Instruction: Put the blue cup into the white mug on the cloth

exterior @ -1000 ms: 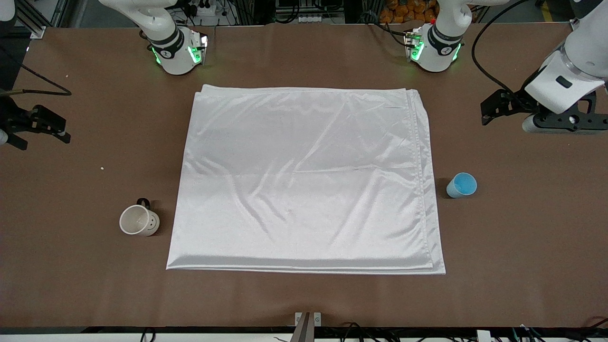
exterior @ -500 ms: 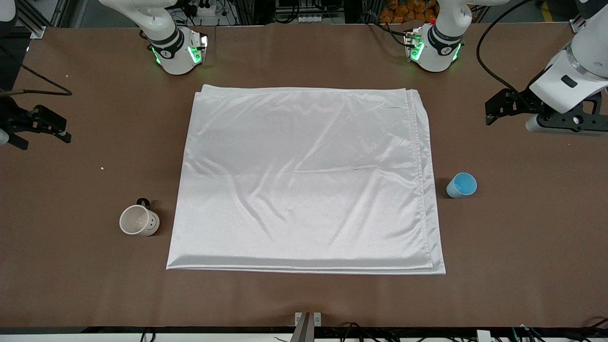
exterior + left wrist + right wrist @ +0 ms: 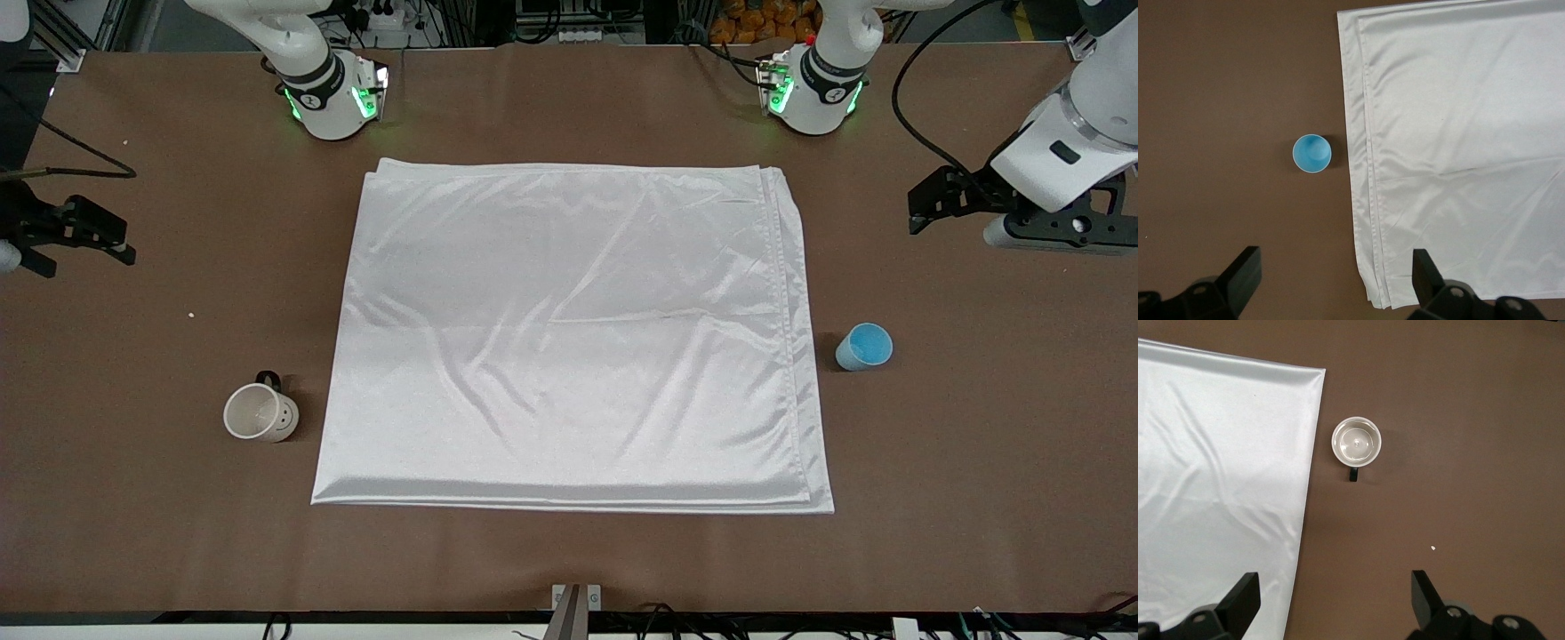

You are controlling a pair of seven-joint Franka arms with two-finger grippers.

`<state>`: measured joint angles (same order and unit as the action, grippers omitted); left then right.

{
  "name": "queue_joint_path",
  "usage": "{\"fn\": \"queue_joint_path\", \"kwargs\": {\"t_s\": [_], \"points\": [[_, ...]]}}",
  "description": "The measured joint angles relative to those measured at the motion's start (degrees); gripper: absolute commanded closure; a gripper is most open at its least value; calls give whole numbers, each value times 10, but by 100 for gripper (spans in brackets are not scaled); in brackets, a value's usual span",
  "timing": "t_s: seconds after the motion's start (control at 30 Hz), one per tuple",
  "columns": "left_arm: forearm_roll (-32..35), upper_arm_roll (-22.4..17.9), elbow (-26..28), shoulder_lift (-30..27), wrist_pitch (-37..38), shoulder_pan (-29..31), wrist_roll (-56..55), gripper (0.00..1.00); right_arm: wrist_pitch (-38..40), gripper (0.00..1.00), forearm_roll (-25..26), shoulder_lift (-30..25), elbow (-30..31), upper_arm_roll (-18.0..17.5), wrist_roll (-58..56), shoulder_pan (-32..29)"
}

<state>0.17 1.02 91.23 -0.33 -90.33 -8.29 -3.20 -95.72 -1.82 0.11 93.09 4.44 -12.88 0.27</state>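
The blue cup (image 3: 864, 347) stands upright on the bare brown table, just off the cloth's edge toward the left arm's end. It also shows in the left wrist view (image 3: 1312, 153). The white mug (image 3: 260, 413) stands upright on the bare table off the cloth's edge toward the right arm's end, and shows in the right wrist view (image 3: 1356, 444). The cloth (image 3: 569, 329) lies flat in the middle with nothing on it. My left gripper (image 3: 1336, 277) is open and empty, high over the table near the cup. My right gripper (image 3: 1335, 600) is open and empty, high over the table near the mug.
The two arm bases (image 3: 333, 98) (image 3: 813, 93) with green lights stand farther from the front camera than the cloth. A small white crumb (image 3: 190, 314) lies on the table near the mug. A metal bracket (image 3: 575, 597) sits at the table's near edge.
The left arm's hand has barely shifted. The right arm's hand has barely shifted. Cup, mug and cloth have not moved.
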Motion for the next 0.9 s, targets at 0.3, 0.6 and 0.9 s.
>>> {"fn": "queue_joint_path", "kwargs": {"t_s": [0.3, 0.6, 0.9], "points": [[0, 0, 1, 1, -2, 0, 0, 0, 16, 0, 0, 0, 2, 3, 0, 0], [0, 0, 3, 4, -8, 1, 0, 0, 34, 0, 0, 0, 4, 5, 10, -9], [0, -1, 16, 8, -27, 5, 0, 0, 48, 0, 0, 0, 10, 6, 13, -14]]}}
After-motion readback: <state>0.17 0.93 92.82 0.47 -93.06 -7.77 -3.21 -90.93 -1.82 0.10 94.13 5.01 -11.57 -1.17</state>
